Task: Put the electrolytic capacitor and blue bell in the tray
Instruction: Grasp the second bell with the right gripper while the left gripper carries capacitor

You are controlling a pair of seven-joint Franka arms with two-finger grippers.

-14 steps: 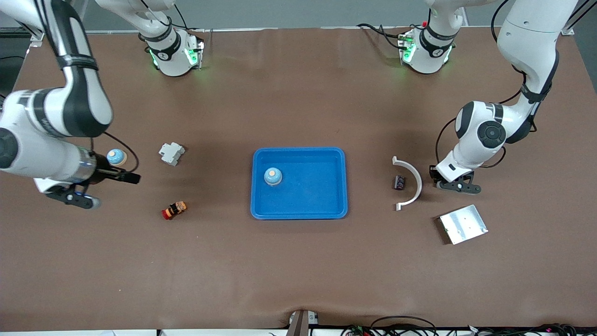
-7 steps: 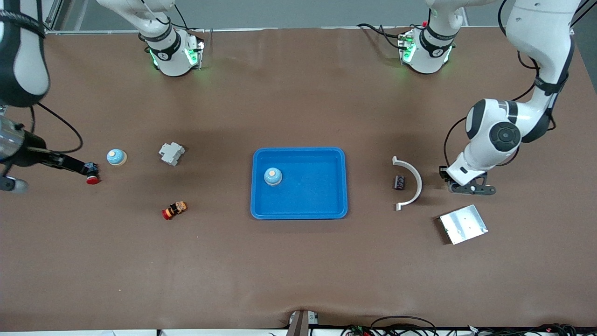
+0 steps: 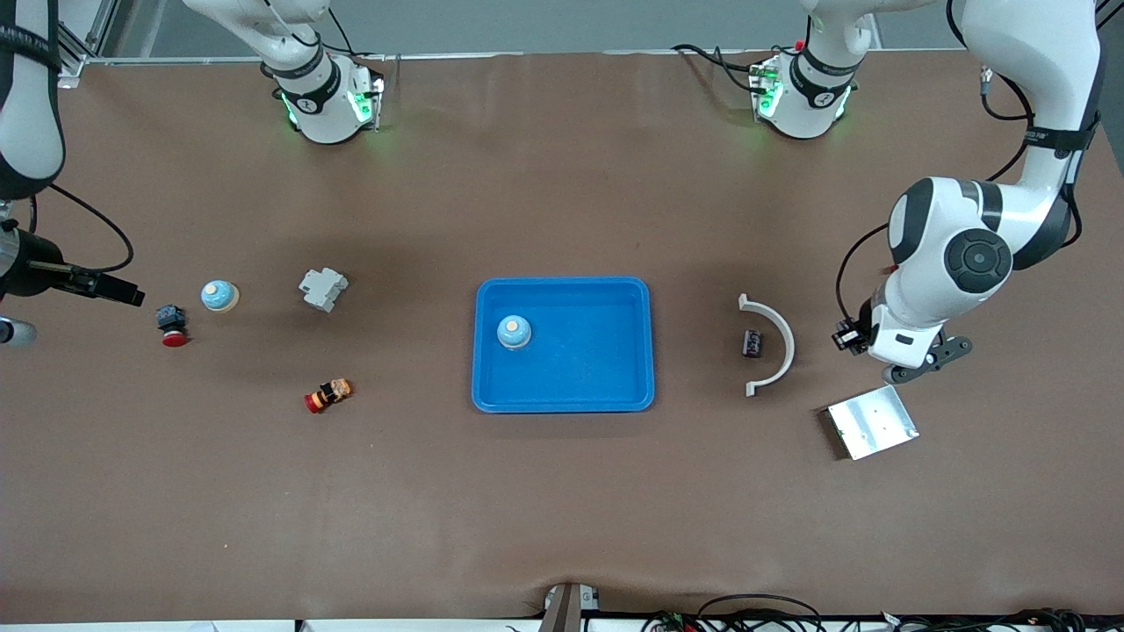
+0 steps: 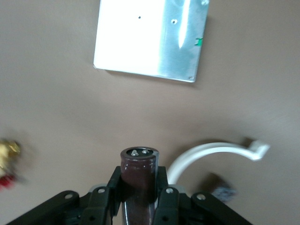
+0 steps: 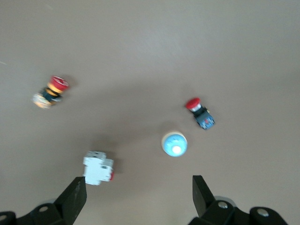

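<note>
The bright-blue tray [image 3: 636, 344] lies mid-table with one blue bell [image 3: 514, 331] in it. A second blue bell [image 3: 219, 295] stands on the table toward the right arm's end; it also shows in the right wrist view [image 5: 174, 144]. My left gripper [image 4: 139, 190] is shut on the dark-brown electrolytic capacitor [image 4: 139, 171] and holds it level. In the front view the left gripper [image 3: 918, 362] is over the table between the white arc and the silver plate. My right gripper [image 5: 138, 197] is open and empty, high over the second bell.
Near the second bell lie a red push button [image 3: 171, 325], a grey-white breaker [image 3: 323, 289] and a red-yellow button [image 3: 327, 395]. A white curved piece [image 3: 777, 338], a small dark part [image 3: 752, 342] and a silver plate [image 3: 872, 421] lie toward the left arm's end.
My right gripper has drawn back toward its end of the table, uncovering the red push button. My left gripper has risen.
</note>
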